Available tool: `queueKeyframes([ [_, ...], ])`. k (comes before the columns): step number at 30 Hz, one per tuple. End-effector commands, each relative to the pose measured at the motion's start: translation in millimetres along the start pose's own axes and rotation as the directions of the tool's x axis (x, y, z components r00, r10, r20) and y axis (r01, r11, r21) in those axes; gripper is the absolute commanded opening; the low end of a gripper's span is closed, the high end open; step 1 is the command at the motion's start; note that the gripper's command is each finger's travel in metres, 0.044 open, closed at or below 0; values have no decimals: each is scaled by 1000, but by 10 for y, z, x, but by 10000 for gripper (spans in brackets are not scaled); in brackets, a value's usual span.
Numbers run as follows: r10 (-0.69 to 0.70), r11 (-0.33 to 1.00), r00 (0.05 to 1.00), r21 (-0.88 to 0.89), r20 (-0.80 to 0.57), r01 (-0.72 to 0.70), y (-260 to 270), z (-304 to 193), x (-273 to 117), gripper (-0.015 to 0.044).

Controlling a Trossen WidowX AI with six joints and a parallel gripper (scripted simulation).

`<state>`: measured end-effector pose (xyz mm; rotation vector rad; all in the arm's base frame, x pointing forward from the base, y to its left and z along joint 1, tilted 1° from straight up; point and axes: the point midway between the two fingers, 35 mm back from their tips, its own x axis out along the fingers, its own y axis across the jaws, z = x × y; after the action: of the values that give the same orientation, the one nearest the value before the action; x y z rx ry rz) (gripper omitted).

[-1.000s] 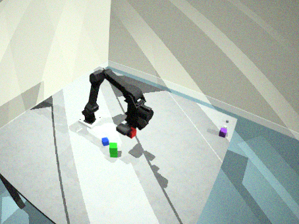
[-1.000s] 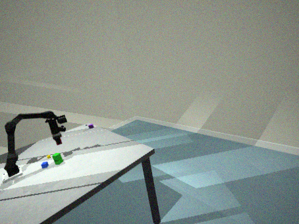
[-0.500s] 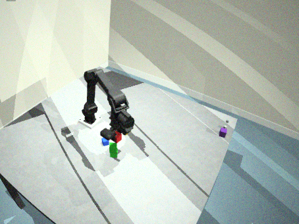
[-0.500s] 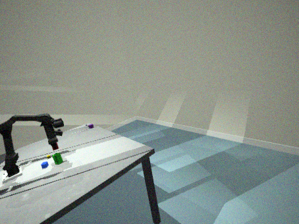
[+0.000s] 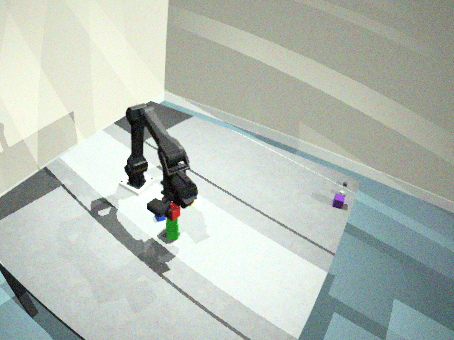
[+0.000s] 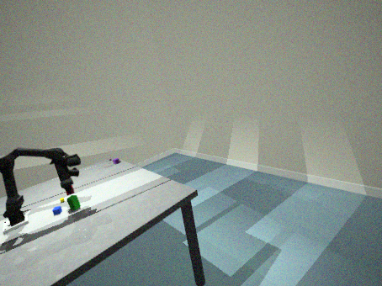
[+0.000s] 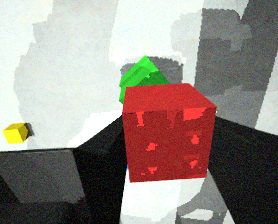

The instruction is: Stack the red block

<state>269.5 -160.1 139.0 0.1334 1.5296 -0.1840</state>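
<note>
Red block [image 7: 169,134] is clamped between the gripper [image 5: 172,210] fingers, off the table, so we're in the carry-and-line-up part of the stack, not the drop yet. In the top view it sits right above the green tower [image 5: 172,229], looking like it's almost on it, but the wrist cam says otherwise: the tower's top [image 7: 142,77] pokes out past the block's upper edge at about 11 o'clock, so the block isn't centred over it. The exterior view agrees, with the block [image 6: 70,188] hanging a bit above the tower [image 6: 73,203] and slightly toward 11 o'clock of it. Can't really tell how much air is between the two from these angles, could be close. My guess for the next move: nudge the block sideways until the green disappears under the red in the wrist cam, then come straight down slow and only let go once the block is sitting flat. The risk, as I see it, is clipping the tower's top edge with the block's bottom corner while sliding over, since the tower is tall and narrow and probably tips easily, so stay high while shifting. The block also looks a little rotated relative to the tower in the wrist view, might want squaring up. Other bits around: blue cube [image 5: 160,218] just beside the tower at 10 o'clock, yellow cube [image 7: 16,133] off to 9 o'clock in the wrist cam, purple cube [image 5: 339,200] well apart at 3 o'clock, none of them in the way.
</note>
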Motion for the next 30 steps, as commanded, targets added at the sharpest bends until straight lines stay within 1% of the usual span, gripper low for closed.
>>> queueKeyframes([
  [1,2,1000,1000,-5,-3,-3,2,-13,117,0],
  [6,2,1000,1000,-5,-3,-3,5,-25,259,0],
  [30,2,1000,1000,-5,-3,-3,5,-25,271,0],
])
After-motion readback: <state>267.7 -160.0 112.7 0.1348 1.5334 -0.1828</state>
